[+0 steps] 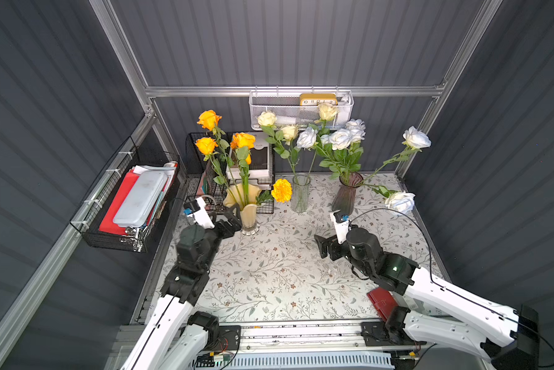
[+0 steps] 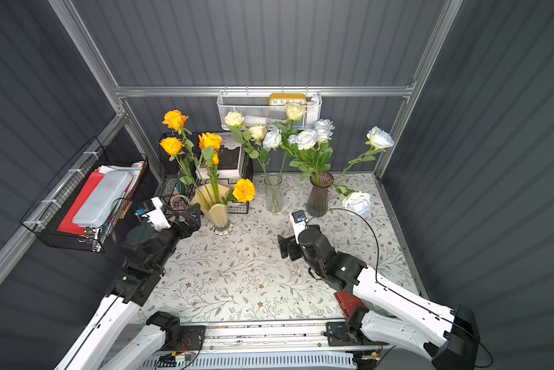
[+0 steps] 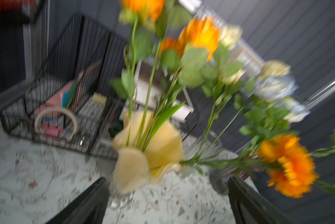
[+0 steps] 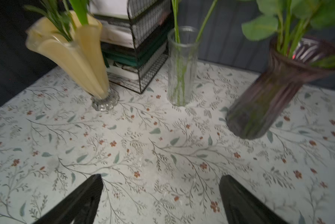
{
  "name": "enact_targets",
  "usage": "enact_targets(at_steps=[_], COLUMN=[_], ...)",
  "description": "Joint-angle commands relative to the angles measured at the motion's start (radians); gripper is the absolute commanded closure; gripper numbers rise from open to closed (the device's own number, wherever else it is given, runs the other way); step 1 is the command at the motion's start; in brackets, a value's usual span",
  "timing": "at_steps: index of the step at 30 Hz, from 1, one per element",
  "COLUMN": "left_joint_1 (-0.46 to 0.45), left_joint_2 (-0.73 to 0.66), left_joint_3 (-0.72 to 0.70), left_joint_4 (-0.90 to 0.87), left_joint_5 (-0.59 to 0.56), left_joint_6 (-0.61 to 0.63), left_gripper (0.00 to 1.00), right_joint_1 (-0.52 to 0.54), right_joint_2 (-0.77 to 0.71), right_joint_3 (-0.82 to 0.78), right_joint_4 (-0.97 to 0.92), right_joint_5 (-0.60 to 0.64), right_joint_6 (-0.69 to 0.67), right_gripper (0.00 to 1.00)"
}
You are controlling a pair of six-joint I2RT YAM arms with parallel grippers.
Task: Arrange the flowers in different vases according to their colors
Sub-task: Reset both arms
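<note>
Top views both show the pale floral-printed tablecloth [image 1: 269, 282] filling the table, with both white-and-black arms reaching in from 6 o'clock. A black wire basket [image 1: 198, 150] of books stands at the cloth's 11 o'clock corner, and a white mesh basket [image 1: 301, 109] hangs on the back rail at 12.

The ribbed smoky purple glass vase [image 1: 346, 195] stands at 1 o'clock and holds the white bluish-tinged roses [image 1: 339, 138]; two of their stems lean out toward 3 o'clock. The pale yellow vase with a wavy ruffled rim [image 1: 248, 205] stands at 11 o'clock and holds the orange roses [image 1: 209, 119] and an orange marigold [image 1: 281, 190] drooping over its rim toward 3. The clear glass cylinder vase [image 1: 300, 192] stands at 12, between them, holding the cream-yellow roses [image 1: 267, 119].

The left gripper [image 3: 166, 179] is just beside the yellow vase, at its 8 o'clock; its jaws are spread wide and hold nothing, though this wrist view is blurred. The right gripper [image 4: 161, 176] is at the purple vase's 7 o'clock, apart from it, its jaws spread wide over bare cloth.
</note>
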Motion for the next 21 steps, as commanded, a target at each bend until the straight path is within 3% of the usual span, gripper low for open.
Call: enact_targets(at_steps=[1, 5, 11, 13, 17, 21], left_joint_1=[-0.050, -0.050, -0.041, 0.016, 0.218, 0.268], left_joint_2=[-0.063, -0.015, 0.129, 0.169, 0.244, 0.344], left_joint_3=[-0.083, -0.101, -0.101, -0.114, -0.143, -0.253], left_joint_4=[0.095, 0.107, 0.223, 0.322, 0.465, 0.791], left_joint_5=[-0.198, -0.293, -0.475, -0.490, -0.447, -0.433], left_joint_6=[-0.072, -0.043, 0.031, 0.098, 0.137, 0.245], left_gripper=[0.01, 0.01, 0.01, 0.01, 0.01, 0.01], right_joint_1=[-0.003, -0.046, -0.307, -0.375, -0.459, -0.495], right_joint_2=[-0.036, -0.024, -0.040, -0.039, -0.014, 0.031], right_joint_3=[-0.022, -0.092, -0.224, -0.243, -0.263, -0.305], right_joint_4=[-0.019, -0.025, 0.061, 0.095, 0.215, 0.446], right_joint_5=[0.086, 0.131, 0.078, 0.131, 0.256, 0.277], right_joint_6=[0.109, 0.155, 0.209, 0.202, 0.178, 0.032], right_gripper=[0.01, 0.01, 0.01, 0.01, 0.01, 0.01])
